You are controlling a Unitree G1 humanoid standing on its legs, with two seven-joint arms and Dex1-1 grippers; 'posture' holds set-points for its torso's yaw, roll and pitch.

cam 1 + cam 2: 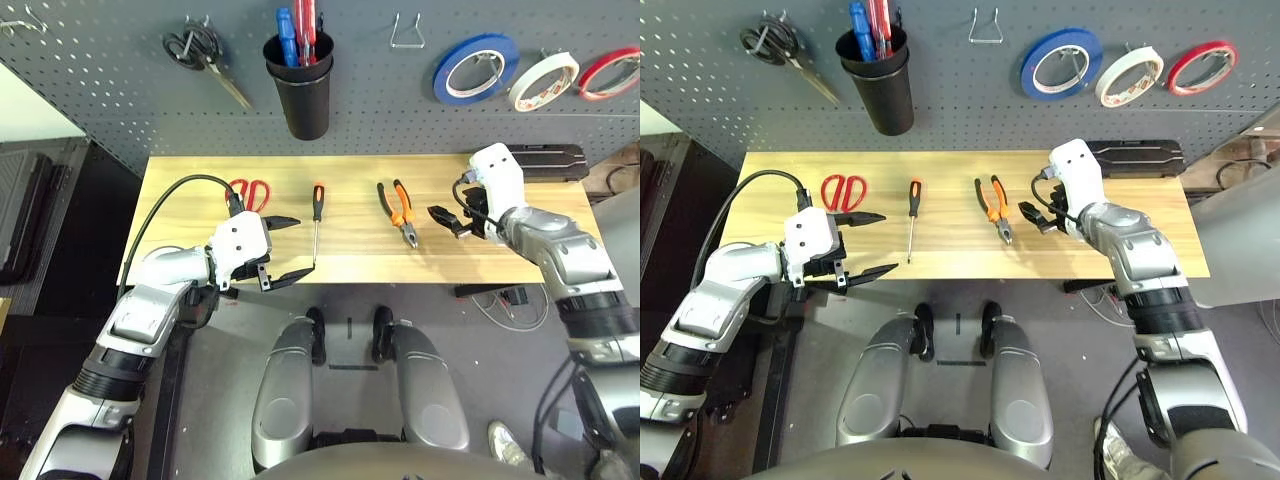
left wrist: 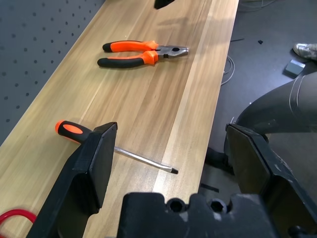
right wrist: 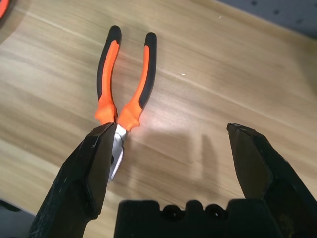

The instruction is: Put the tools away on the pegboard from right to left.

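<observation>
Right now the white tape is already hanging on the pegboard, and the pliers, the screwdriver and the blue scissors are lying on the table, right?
Almost. The scissors on the table have red handles, not blue, as the left eye view shows. The rest is right: the white tape hangs on the pegboard, and the pliers and the screwdriver lie on the table.

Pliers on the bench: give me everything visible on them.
The pliers have orange handles with black grips and grey metal jaws, which look shut, while the handles spread slightly apart. They lie flat on the wooden table, handles toward the pegboard, nose toward the robot. Nothing but the table touches them. The screwdriver lies apart on their left. The right gripper hovers open just to their right, not touching.
</observation>
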